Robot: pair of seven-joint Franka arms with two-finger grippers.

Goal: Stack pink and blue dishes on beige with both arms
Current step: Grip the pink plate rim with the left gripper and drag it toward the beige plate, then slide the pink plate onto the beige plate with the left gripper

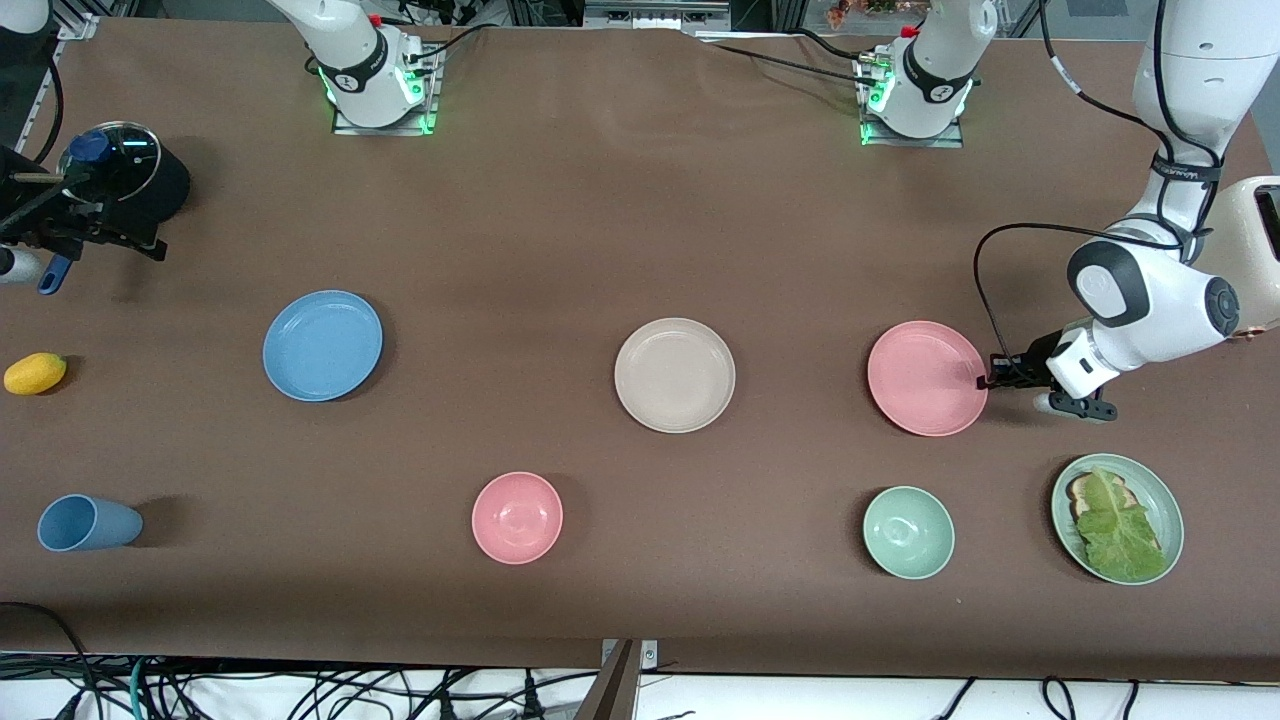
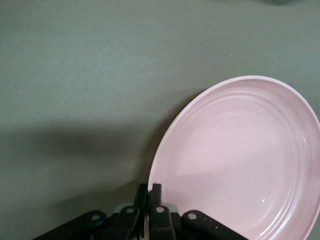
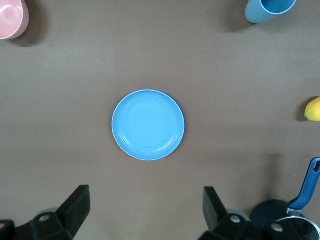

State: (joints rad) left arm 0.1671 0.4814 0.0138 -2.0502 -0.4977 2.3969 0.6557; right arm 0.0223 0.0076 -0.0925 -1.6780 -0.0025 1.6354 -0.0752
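The pink plate (image 1: 925, 378) lies toward the left arm's end of the table. My left gripper (image 1: 990, 380) is shut on its rim at the edge that faces that end. In the left wrist view the two fingers of the left gripper (image 2: 149, 186) pinch the rim of the pink plate (image 2: 240, 160), one on each face. The beige plate (image 1: 674, 375) sits at the table's middle with nothing on it. The blue plate (image 1: 322, 345) lies toward the right arm's end. My right gripper (image 3: 146, 192) hangs open high above the table and looks down on the blue plate (image 3: 148, 125), holding nothing.
Nearer the front camera stand a pink bowl (image 1: 517, 517), a green bowl (image 1: 908, 532), a green plate (image 1: 1170, 500) with toast and lettuce, and a blue cup (image 1: 88, 523). A yellow fruit (image 1: 35, 373) and a lidded black pot (image 1: 150, 175) sit at the right arm's end, a cream toaster (image 1: 1265, 250) at the left arm's.
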